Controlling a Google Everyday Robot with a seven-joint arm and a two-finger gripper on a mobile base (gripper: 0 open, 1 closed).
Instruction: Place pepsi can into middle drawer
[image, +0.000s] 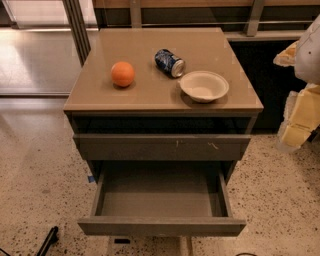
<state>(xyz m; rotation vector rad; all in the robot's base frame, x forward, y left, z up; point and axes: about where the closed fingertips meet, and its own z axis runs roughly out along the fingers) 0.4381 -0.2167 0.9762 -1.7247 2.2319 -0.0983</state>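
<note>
The pepsi can, dark blue with a silver end, lies on its side on the cabinet top, between an orange and a white bowl. The middle drawer is pulled open below, with a plain front and an empty flat tray inside. My gripper, on the white and yellow arm, is at the right edge of the view. It is off the cabinet's right side, well away from the can and above the cabinet top's height. It holds nothing that I can see.
An orange sits left of the can. A white bowl sits to its right, near the front edge. A drawer front with pale scratches is above the open drawer. Speckled floor surrounds the cabinet.
</note>
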